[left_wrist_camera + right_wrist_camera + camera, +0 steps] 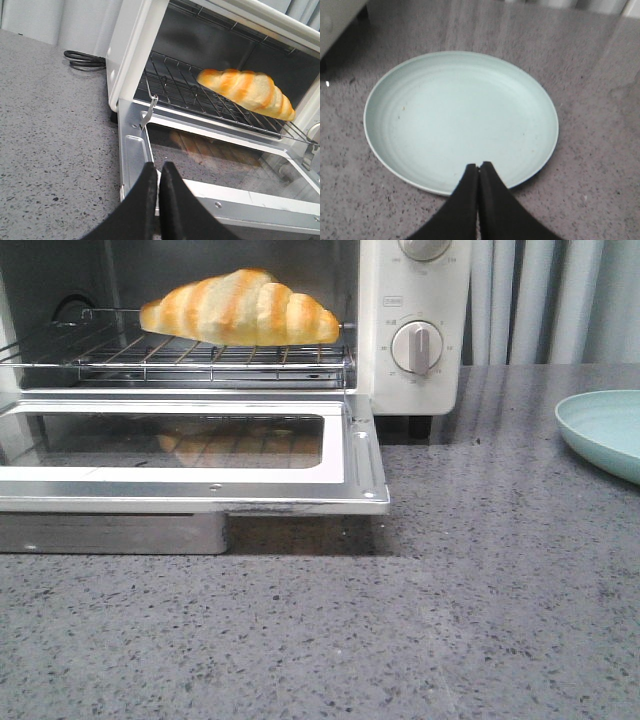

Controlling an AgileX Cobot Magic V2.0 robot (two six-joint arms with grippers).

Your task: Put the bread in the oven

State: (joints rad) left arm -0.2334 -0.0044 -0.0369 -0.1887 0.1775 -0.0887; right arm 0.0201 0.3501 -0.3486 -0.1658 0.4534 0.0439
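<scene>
The bread point(240, 308) is resting on the rack inside the oven point(415, 330); it is judged light, soft, best taken mid-body. Both end effectors, left point(159, 172) and right point(479, 172), are pressed together, empty.

Oven point(415, 330) top, left side cropped — plate point(605, 430) cut by edge.

My left fingers point(150, 200): matt black, smooth.
My right fingers point(492, 205): same matt black.
Oven point(415, 300): glossy cream casing.
Door point(365, 475): shiny metal frame, reflective glass.
Rack point(200, 355): bright wire.
Bread point(240, 308): smooth, slightly glossy.
Plate point(460, 120): satin, faintly ridged.
Table point(400, 620): speckled grey stone look.
</scene>
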